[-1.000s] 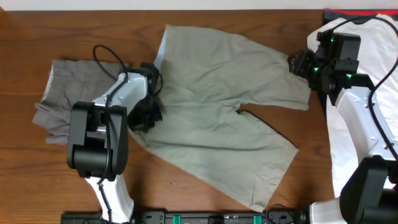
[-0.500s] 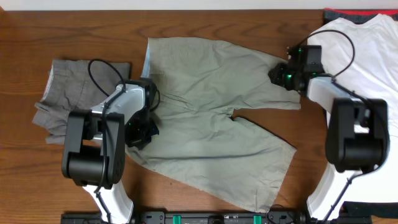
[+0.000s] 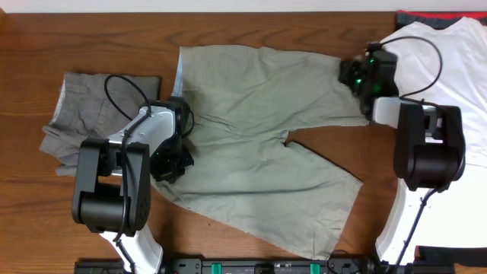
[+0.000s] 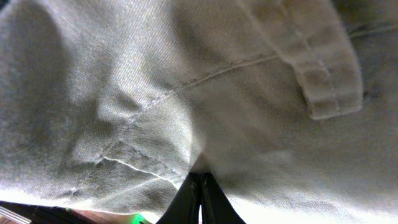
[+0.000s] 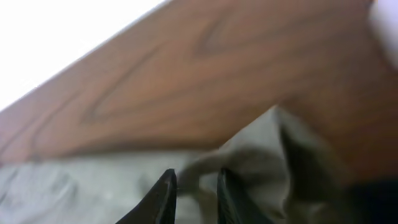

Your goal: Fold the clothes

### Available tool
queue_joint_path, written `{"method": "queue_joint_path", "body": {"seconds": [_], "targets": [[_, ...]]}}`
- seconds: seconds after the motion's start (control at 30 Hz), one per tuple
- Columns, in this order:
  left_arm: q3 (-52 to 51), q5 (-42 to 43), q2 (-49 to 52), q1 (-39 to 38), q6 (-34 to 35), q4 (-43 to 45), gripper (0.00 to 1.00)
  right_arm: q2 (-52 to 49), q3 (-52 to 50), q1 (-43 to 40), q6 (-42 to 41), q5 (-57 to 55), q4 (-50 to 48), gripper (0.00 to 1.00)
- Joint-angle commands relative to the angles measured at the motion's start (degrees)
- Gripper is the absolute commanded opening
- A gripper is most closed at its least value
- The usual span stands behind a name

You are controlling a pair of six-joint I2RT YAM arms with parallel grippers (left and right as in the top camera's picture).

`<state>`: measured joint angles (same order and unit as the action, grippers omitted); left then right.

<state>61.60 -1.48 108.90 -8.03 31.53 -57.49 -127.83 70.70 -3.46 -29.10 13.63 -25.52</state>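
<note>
Khaki trousers (image 3: 251, 137) lie at desk centre, spread flat and open, waistband toward 10 o'clock, legs running out to 2 and 5 o'clock. No fold made yet as far as I see, so I judge the task barely begun on this piece: all folds left to do.

Left tool (image 4: 199, 190) sits at the garment's 9 o'clock edge, fingers pinched right together on the khaki cloth near a seam. Right tool (image 5: 196, 186) is at the upper leg hem, approx 2 o'clock, jaws closed down narrow w/ a ridge of hem cloth between them, lifted off the wood.

Grey trousers (image 3: 84, 122) sit rumpled at 9 o'clock, just beside the left arm; they don't look neatly folded to me. White T-shirt (image 3: 456, 68) is spread at 3 o'clock under the right arm, unfolded too. With the dark red-edged cloth under it, I count four items to go.

Containers: none in view. No bin, basket or tray; everything lies straight on the desk (image 3: 30, 213).
</note>
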Motion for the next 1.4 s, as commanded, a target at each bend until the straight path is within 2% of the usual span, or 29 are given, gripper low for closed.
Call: {"method": "queue_joint_path", "body": {"seconds": [0.0, 0.17, 0.3, 0.43, 0.53, 0.6, 0.63, 0.7, 0.77, 0.83, 0.97, 1.03, 1.13, 1.23, 1.37], "targets": [[-1.92, 2.34, 1.55, 0.13, 0.48, 1.79, 0.06, -0.85, 4.72, -1.77, 0.92, 0.11, 0.28, 0.21], [-1.25, 2.32, 1.49, 0.13, -1.49, 2.71, 0.09, -0.55, 11.19, -2.86, 4.74, 10.45, 6.54, 0.22], [0.96, 2.34, -0.44, 0.13, -3.82, 2.08, 0.12, 2.64, 16.24, -2.93, 10.01, 16.92, 18.82, 0.27], [3.58, 2.36, -5.44, 0.13, -6.58, 2.1, 0.17, 6.82, 18.25, -1.86, 14.23, 17.22, 33.48, 0.29], [4.44, 2.38, -10.19, 0.13, -10.29, 5.49, 0.22, 8.02, 18.23, -0.55, 15.04, 14.1, 44.46, 0.33], [4.42, 2.47, -12.5, 0.0, -12.87, 9.75, 0.22, 7.17, 17.86, 0.57, 15.02, 10.25, 49.29, 0.36], [4.42, 2.69, -13.16, -0.09, -14.19, 11.96, 0.22, 6.6, 17.53, 1.07, 15.02, 8.98, 49.96, 0.42], [4.42, 5.33, -13.49, -0.2, -18.8, 17.86, 0.2, 4.79, 16.83, 2.12, 15.04, 7.54, 49.51, 0.46], [4.07, 8.66, -12.94, -0.2, -21.99, 23.17, 0.13, 2.82, 16.68, 2.84, 15.02, 7.54, 47.58, 0.44], [3.98, 11.85, -11.76, -0.2, -23.21, 28.79, 0.08, 0.5, 16.65, 3.32, 13.4, 7.52, 44.35, 0.34], [3.98, 13.55, -8.96, -0.2, -24.26, 36.22, 0.06, -3.74, 16.68, 3.32, 7.61, 6.67, 36.54, 0.15], [3.98, 13.53, -7.45, -0.2, -24.24, 37.7, 0.06, -5.68, 16.68, 3.15, 5.27, 5.51, 32.26, 0.08], [3.98, 13.55, -5.27, -0.2, -24.24, 37.53, 0.06, -7.98, 16.68, 2.67, 4.02, 0.35, 25.88, 0.02], [3.89, 13.55, -4.07, -0.2, -24.24, 36.35, 0.06, -8.26, 16.7, 1.95, 4.09, -6.16, 20.81, 0.01], [3.82, 13.51, -3.78, -0.2, -24.24, 36.0, 0.06, -8.17, 19.08, 0.72, 4.96, -3.85, 17.55, 0.01]]}}
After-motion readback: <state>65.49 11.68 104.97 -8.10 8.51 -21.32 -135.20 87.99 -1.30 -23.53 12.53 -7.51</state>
